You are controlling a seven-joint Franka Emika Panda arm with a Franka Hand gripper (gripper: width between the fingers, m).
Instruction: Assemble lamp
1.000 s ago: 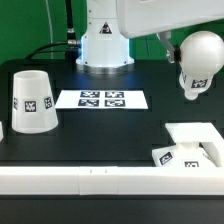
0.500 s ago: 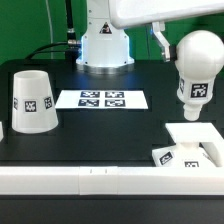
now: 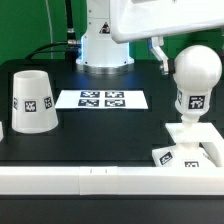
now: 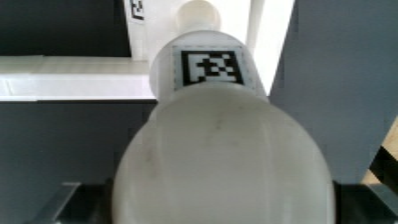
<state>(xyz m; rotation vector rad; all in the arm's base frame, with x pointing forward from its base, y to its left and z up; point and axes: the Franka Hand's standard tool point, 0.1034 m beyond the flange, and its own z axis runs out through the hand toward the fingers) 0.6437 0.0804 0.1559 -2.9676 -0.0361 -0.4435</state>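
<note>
Black table [image 3: 110,135], bulb [image 3: 193,75] upright (neck down)

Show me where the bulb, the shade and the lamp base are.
bulb [image 3: 195,72]: exterior view, on its round head.
shade [image 3: 35,83]: exterior view, on its side wall above the tag.
base [image 3: 212,134]: exterior view, on its top face beside the bulb's neck.
</note>
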